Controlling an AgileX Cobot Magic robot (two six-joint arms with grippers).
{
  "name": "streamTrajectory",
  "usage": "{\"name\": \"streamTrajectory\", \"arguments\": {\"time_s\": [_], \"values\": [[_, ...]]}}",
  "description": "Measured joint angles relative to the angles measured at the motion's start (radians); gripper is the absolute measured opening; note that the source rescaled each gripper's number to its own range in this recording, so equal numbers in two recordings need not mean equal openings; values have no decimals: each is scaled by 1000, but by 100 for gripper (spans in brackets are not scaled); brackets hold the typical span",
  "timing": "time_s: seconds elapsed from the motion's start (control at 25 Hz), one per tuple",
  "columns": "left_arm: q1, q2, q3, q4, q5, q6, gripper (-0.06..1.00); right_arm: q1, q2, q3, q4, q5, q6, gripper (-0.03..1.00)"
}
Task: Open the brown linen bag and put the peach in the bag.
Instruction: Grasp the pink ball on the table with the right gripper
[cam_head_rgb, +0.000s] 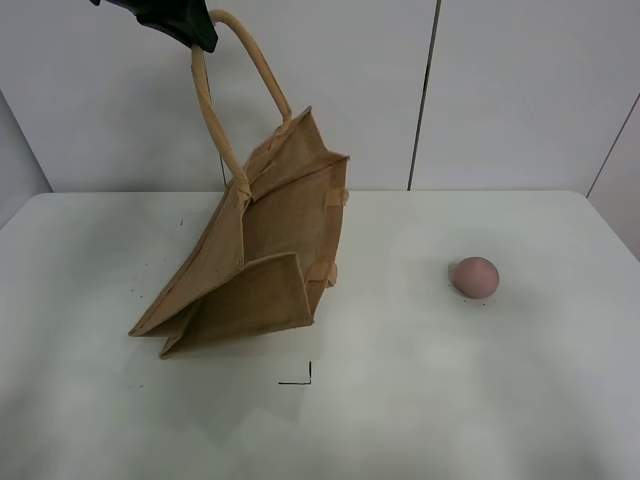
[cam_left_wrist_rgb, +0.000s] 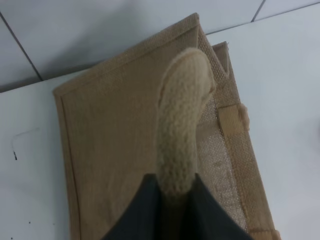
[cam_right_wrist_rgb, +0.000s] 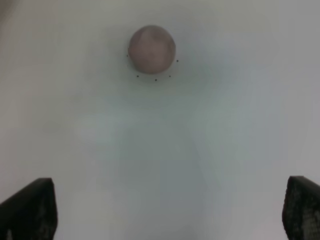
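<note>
Left gripper (cam_head_rgb: 190, 25) is pinching one handle (cam_head_rgb: 213, 115). The floppy brown linen bag (cam_head_rgb: 262, 262) is hanging tilted, bottom touching counter (cam_head_rgb: 450, 400). Peach (cam_head_rgb: 475, 277) is sitting well right, right gripper (cam_right_wrist_rgb: 166, 210) fingers gaping wide, facing it. Probably light and bruisable: grasp around its middle.

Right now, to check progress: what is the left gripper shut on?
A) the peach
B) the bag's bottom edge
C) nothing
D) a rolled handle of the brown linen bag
D: the left gripper pinches the rolled handle of the brown linen bag; the peach lies apart.
</note>
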Motion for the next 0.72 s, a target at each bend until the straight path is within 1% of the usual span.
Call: {"name": "streamTrajectory", "arguments": {"time_s": [0.16, 0.4, 0.56, 0.72], "values": [[0, 0, 0, 0, 0, 1, 0, 0, 377, -144, 0, -44, -11, 100], [0, 0, 0, -1, 0, 1, 0, 0, 931, -422, 0, -50, -47, 100], [0, 0, 0, -1, 0, 1, 0, 0, 1207, -633, 5, -51, -76, 100], [0, 0, 0, -1, 0, 2, 0, 9, 1420, -803, 41, -14, -150, 100]]}}
